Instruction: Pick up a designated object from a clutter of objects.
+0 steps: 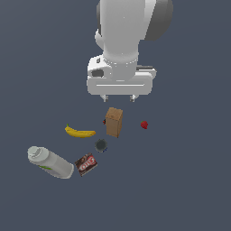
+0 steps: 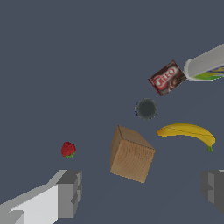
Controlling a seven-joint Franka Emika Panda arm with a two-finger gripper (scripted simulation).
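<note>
Yellow banana (image 1: 80,132) lies left of centre, fully visible; white bottle (image 2: 205,64) is cut off in the wrist view; end effector (image 1: 119,97) hangs open, empty.

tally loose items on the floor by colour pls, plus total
Yellow: 1, banana
Brown: 1, box
White: 1, bottle
Dark red: 2, packet and small item mostly hidden behind the box
Red: 1, strawberry
Dark: 1, small round item
Total: 7
</note>
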